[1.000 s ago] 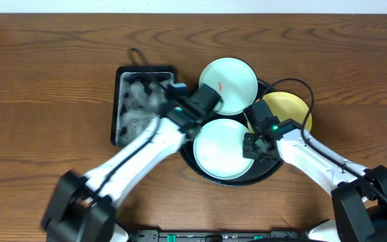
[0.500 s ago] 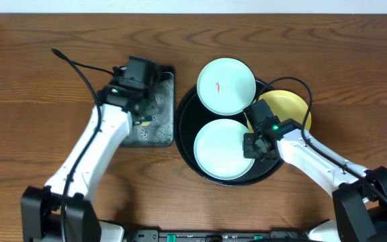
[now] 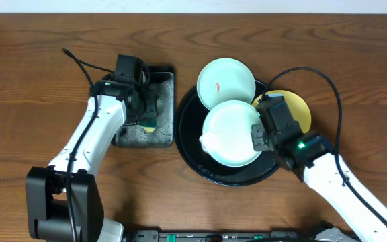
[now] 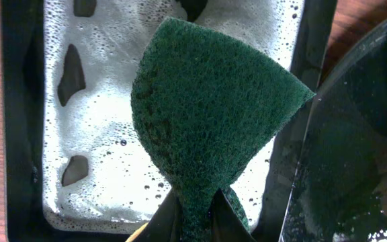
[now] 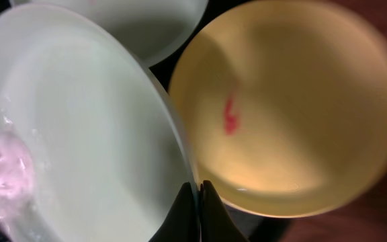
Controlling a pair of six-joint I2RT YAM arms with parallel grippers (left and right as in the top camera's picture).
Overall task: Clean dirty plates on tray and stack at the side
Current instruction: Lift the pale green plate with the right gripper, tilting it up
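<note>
the right gripper [image 5: 195, 202] pinches the rim of a pale plate [image 5: 86, 134], tipped up over the tray [image 3: 234, 176]. the left gripper [image 4: 195, 215] squeezes a green sponge [image 4: 207, 114] above soapy water [image 4: 93, 101]. the yellow plate [image 5: 294, 114] beside the right gripper has red on it. no plates look stacked yet.

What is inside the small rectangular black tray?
White soapy foam covers most of the rectangular tray. The left gripper holds a green sponge over it. Whatever lies beneath the sponge and foam is hidden.

Black tray [image 3: 187, 131]: red-smeared back plate [image 3: 226, 84], yellow plate [image 3: 299, 111], front plate [image 3: 230, 133] raised, foamy.
</note>
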